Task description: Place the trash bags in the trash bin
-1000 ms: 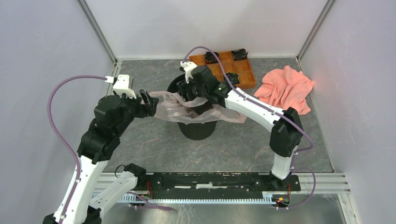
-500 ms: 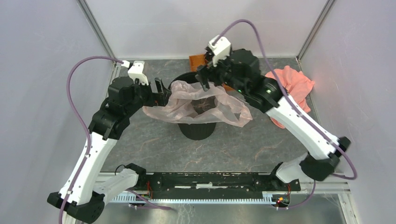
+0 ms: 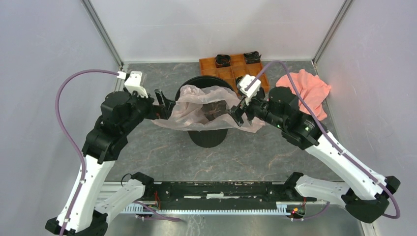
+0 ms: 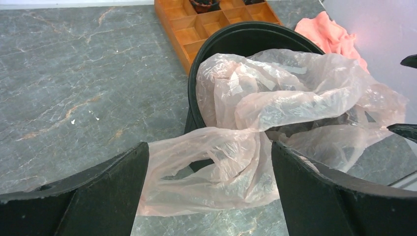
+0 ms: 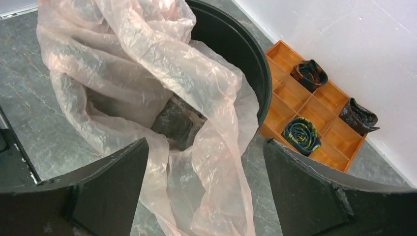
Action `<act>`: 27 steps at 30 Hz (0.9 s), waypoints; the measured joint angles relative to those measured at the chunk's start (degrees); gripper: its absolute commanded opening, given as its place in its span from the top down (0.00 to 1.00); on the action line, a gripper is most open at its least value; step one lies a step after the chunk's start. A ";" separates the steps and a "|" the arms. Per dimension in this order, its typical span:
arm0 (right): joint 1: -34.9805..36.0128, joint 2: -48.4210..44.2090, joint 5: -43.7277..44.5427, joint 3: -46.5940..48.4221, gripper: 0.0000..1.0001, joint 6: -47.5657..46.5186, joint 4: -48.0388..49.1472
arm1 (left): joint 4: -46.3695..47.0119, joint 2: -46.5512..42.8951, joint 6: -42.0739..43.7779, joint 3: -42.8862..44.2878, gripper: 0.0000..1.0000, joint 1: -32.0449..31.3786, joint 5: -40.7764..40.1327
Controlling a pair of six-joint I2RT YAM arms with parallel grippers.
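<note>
The left gripper (image 3: 165,104) is spread, nothing pinched. The trash bag (image 3: 196,105) is draped over the trash bin (image 3: 206,138), half inside, edges hanging outside. The right gripper (image 3: 239,113) is spread too. Hanging edges should be pinched and pushed inward.

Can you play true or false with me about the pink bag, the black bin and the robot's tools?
1. The pink bag hangs over the rim of the black bin. True.
2. The left tool and the right tool are both squeezed shut. False: both are wide open.
3. The orange tray sits behind the bin, near the far wall. True.
4. The salmon cloth is stuffed inside the bin. False: it lies on the table, off to the right, apart from the bin.
</note>
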 measured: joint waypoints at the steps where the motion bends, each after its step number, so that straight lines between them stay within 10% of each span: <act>1: 0.00 -1.29 -0.37 -1.79 0.13 -0.50 1.11 | 0.02 -0.46 0.00 -0.15 0.00 0.00 0.26; 15: -2.16 2.86 -1.18 -4.70 0.36 -2.38 9.35 | 0.79 1.64 0.26 -3.56 0.04 0.00 4.57; 27: -7.54 6.56 -4.50 -4.98 0.88 2.86 13.51 | 1.66 4.44 0.52 -4.09 0.40 0.00 -1.38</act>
